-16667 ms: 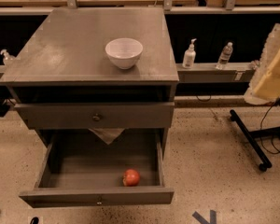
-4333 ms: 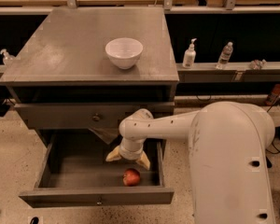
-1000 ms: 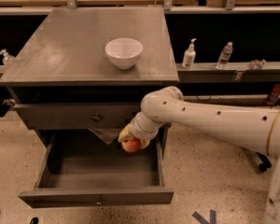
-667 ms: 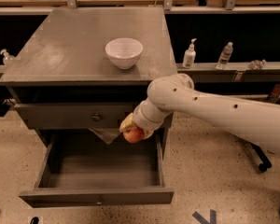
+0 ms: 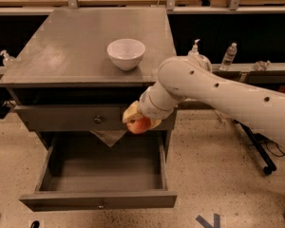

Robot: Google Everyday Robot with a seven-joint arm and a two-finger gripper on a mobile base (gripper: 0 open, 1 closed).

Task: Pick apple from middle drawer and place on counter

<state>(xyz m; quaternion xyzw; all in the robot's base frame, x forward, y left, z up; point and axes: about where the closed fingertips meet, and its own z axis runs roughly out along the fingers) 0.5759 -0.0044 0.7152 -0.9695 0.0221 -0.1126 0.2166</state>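
Observation:
My gripper [image 5: 138,121] is shut on the red apple [image 5: 140,125] and holds it in the air in front of the cabinet, above the right part of the open middle drawer [image 5: 100,175]. The drawer is pulled out and holds nothing that I can see. The apple is level with the shut upper drawer front, just below the front edge of the grey counter [image 5: 76,46]. The white arm reaches in from the right.
A white bowl [image 5: 126,53] stands on the counter near its front right. A grey cloth corner [image 5: 108,137] hangs below the upper drawer front with its knob [image 5: 98,119]. Bottles [image 5: 228,56] stand on a shelf at the right. A black stand leg [image 5: 259,151] is on the floor at the right.
The gripper took hold of the apple in the drawer and has lifted it up out of the drawer. It keeps rising towards counter height.

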